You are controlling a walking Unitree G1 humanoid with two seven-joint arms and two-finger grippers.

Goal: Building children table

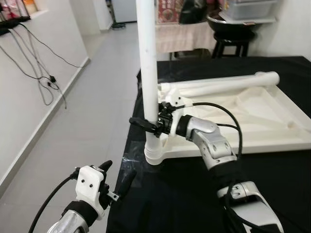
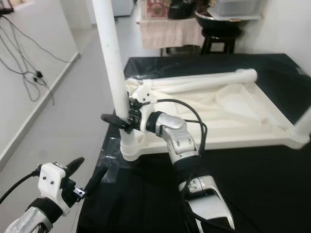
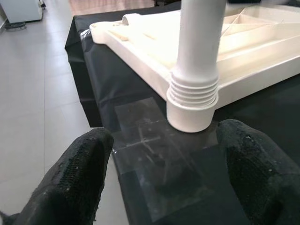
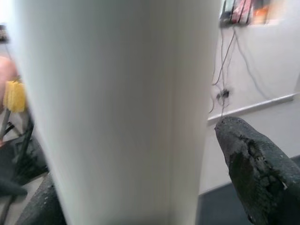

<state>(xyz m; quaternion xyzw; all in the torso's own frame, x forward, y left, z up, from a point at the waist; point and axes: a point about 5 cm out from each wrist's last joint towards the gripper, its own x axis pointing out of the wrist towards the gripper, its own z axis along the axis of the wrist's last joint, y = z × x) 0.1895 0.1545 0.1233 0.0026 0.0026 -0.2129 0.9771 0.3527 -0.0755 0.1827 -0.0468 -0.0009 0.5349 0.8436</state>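
Note:
A white children's table top (image 1: 252, 131) lies upside down on a black-covered table (image 1: 165, 199). One white leg (image 1: 148, 73) stands upright in the socket (image 3: 192, 101) at its near left corner. A second leg (image 1: 228, 82) lies across the far side of the top. My right gripper (image 1: 148, 125) reaches in from the right, its fingers either side of the upright leg just above the socket. In the right wrist view a thin gap shows between one finger (image 4: 253, 173) and the leg. My left gripper (image 1: 119, 177) is open and holds nothing, well above the table near its near left corner.
The black table's left edge (image 1: 127, 160) drops to grey tiled floor (image 1: 92, 107). Cables (image 1: 43, 82) hang down the white wall on the left. A black stool (image 1: 233, 41) and a cloth-covered stand are behind the table.

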